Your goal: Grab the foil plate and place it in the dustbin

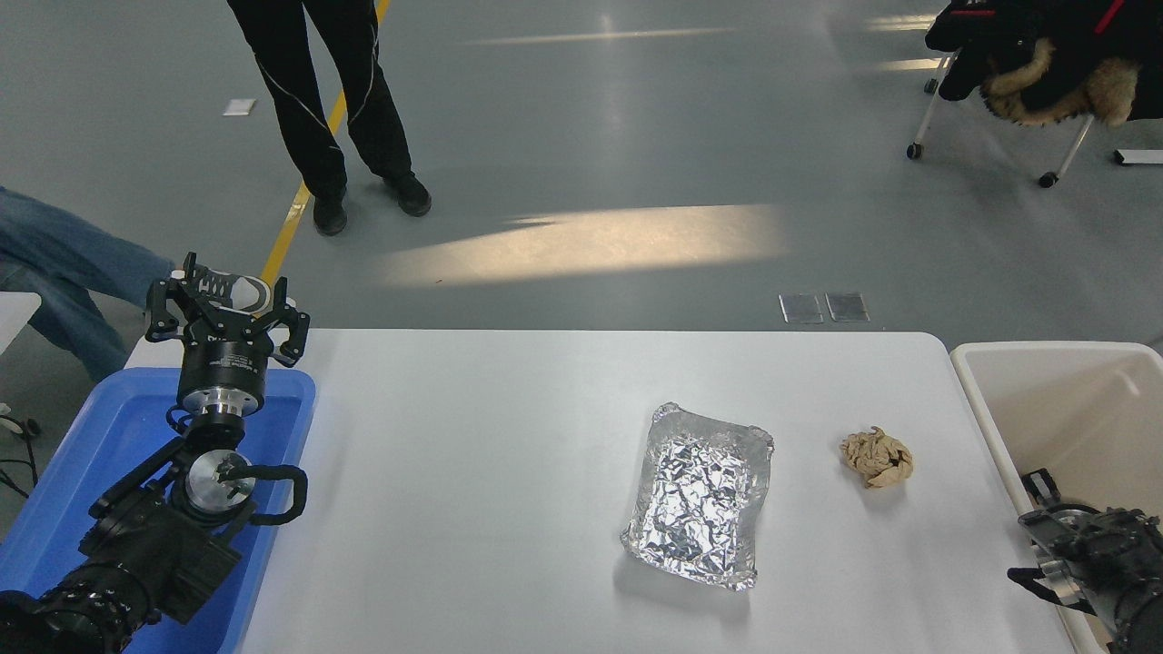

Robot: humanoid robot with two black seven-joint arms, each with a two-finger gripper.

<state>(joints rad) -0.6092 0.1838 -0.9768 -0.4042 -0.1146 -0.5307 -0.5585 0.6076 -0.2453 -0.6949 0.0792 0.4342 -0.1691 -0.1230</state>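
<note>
While the foil plate (700, 495) is lying bare on the white desk (472, 454), the dustbin (986, 427) is sitting at its 3 o'clock, cropped. The right pincer (1072, 545), partly cut off, is unreadable; the left pincer (227, 313) is spreading wide over the blue tray (109, 436).

No text, label, brand, number or sign is legible on anything.
</note>
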